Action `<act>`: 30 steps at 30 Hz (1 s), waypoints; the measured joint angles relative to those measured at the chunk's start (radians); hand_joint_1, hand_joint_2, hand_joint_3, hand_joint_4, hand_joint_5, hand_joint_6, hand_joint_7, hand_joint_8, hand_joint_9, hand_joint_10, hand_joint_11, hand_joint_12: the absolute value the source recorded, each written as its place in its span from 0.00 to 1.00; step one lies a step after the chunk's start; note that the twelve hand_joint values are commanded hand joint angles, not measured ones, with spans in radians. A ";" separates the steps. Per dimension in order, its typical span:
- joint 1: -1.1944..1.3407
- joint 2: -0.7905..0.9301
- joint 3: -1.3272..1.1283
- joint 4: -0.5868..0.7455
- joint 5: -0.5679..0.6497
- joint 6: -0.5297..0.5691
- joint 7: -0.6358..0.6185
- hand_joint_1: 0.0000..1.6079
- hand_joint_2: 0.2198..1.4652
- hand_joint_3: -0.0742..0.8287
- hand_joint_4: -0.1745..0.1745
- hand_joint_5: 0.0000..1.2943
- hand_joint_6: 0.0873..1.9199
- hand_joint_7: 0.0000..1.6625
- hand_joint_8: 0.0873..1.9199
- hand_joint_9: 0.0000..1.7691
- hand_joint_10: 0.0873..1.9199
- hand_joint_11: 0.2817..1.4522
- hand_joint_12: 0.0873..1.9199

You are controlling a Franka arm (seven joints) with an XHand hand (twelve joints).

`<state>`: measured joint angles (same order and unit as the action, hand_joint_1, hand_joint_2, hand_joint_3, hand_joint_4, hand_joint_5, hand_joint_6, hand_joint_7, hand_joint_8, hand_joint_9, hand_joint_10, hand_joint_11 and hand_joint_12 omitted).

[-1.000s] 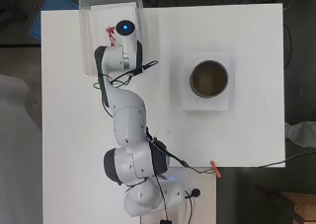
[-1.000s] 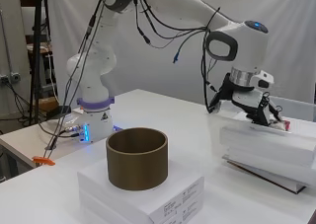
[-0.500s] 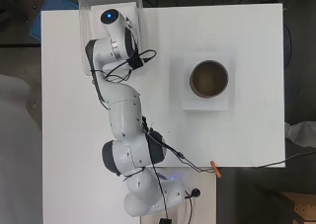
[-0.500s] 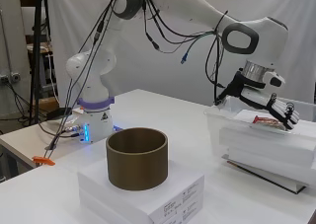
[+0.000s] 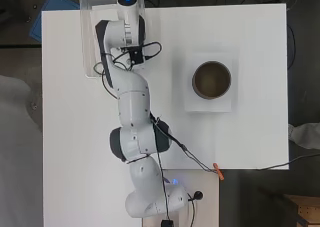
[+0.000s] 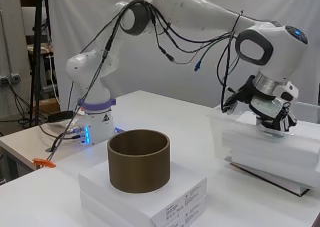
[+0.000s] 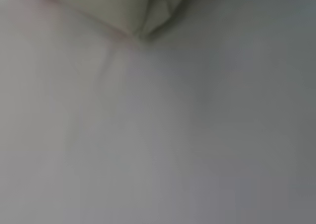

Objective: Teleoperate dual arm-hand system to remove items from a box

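Observation:
A clear plastic box [image 5: 89, 37] stands at the table's far left corner. In the side view its translucent wall [image 6: 250, 132] rises on white slabs. The black and white hand [image 6: 270, 109] points down into this box, partly behind the wall. In the overhead view the arm's last link [image 5: 125, 17] lies over the box and hides the hand and whatever is inside. The wrist view is a blurred white surface very close, with a pale cream thing [image 7: 133, 7] at one edge. No item in the box can be made out.
A brown open cylinder [image 5: 212, 80] [image 6: 138, 159] stands on a flat white carton [image 5: 210, 94] right of the arm. An orange clip [image 5: 216, 169] lies on a cable near the table's front edge. A blue thing [image 5: 50, 22] lies off the table's far left corner.
The arm has swung toward the box's far end and the hand has stayed at about the same height. The red-marked thing seen by the hand earlier no longer shows.

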<state>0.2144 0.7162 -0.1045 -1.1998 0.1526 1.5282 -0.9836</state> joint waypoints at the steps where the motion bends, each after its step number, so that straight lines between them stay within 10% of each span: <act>1: -0.004 -0.014 -0.001 -0.029 0.014 0.016 -0.012 0.72 0.84 0.10 1.00 0.63 1.00 0.69 1.00 0.76 1.00 0.65 0.97; 30: -0.041 -0.621 0.018 -0.523 0.191 0.360 -0.340 0.75 0.86 0.09 1.00 0.58 1.00 0.73 1.00 0.76 1.00 0.68 0.97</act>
<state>0.1739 0.0950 -0.0869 -1.7233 0.3440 1.8881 -1.3234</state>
